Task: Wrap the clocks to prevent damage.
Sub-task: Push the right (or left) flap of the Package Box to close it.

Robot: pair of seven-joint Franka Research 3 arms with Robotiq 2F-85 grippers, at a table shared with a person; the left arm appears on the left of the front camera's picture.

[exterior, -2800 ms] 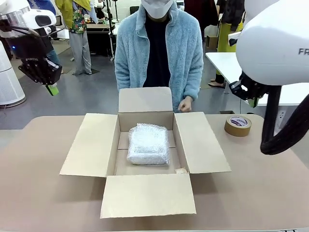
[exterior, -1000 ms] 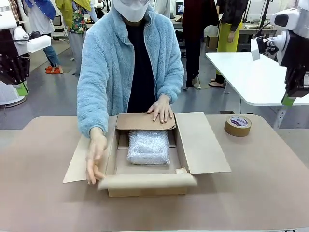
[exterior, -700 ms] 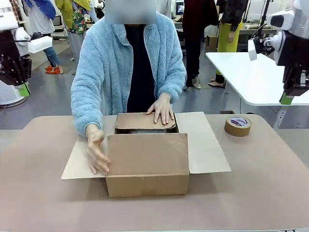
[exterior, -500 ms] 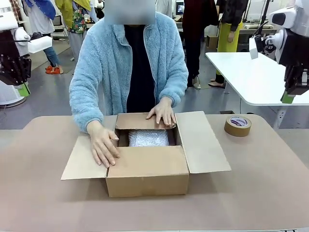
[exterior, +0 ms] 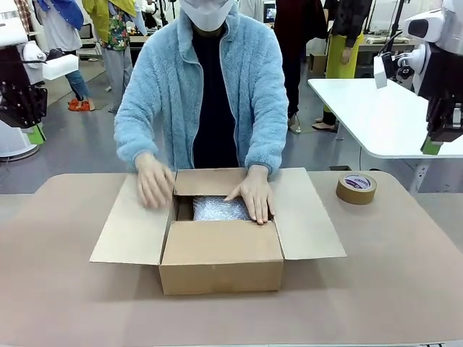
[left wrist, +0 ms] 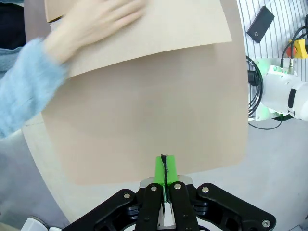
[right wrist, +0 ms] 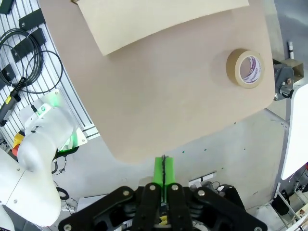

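A bubble-wrapped bundle (exterior: 219,209) lies inside the cardboard box (exterior: 221,264) at the table's middle; the clocks themselves are hidden under the wrap. The near and far flaps are folded in, and the side flaps lie flat. One of the person's hands (exterior: 255,196) rests on the bundle's right side, while the other hand (exterior: 155,181) hovers over the left flap (left wrist: 139,29). High at the left edge, my left gripper (exterior: 35,134) hangs shut and empty; its pads (left wrist: 164,168) meet over the table's edge. My right gripper (exterior: 432,147) is raised at the far right, shut and empty, its pads (right wrist: 163,169) pressed together.
A roll of brown tape (exterior: 356,188) lies on the table right of the box, also seen as tape (right wrist: 246,68) from the right wrist. The tan table (exterior: 376,289) is bare at the front and on the left. A white table (exterior: 369,108) stands behind on the right.
The person folded the near flap up and then down over the box. The left hand went from that flap to above the left flap; the right hand slid onto the bundle. Both arms stayed raised.
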